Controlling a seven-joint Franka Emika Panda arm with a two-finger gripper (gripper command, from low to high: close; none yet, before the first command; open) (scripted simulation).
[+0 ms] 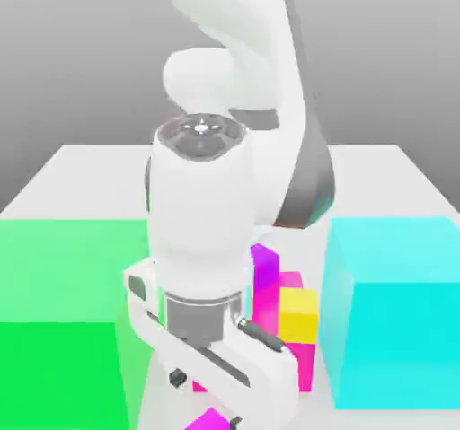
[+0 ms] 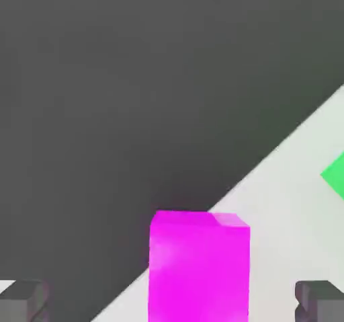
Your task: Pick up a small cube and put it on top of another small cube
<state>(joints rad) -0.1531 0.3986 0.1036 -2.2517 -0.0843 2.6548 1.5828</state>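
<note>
Exterior view: a white Panda arm bends low over a white table, its hand near the table's front edge; a large green block stands at the exterior view's left and a large cyan block at the right; between them, partly hidden behind the arm, sits a cluster of magenta blocks with a small yellow cube on it; a violet-purple piece, possibly the small purple cube, shows beside the arm's casing; a magenta corner peeks out beneath the hand at the frame's lower edge.

Hand view: the gripper hangs with its two dark fingertips set wide apart, clamped on nothing; the small magenta cube sits between them on the pale table near its edge, touching neither finger; a green corner shows farther off on the table.
</note>
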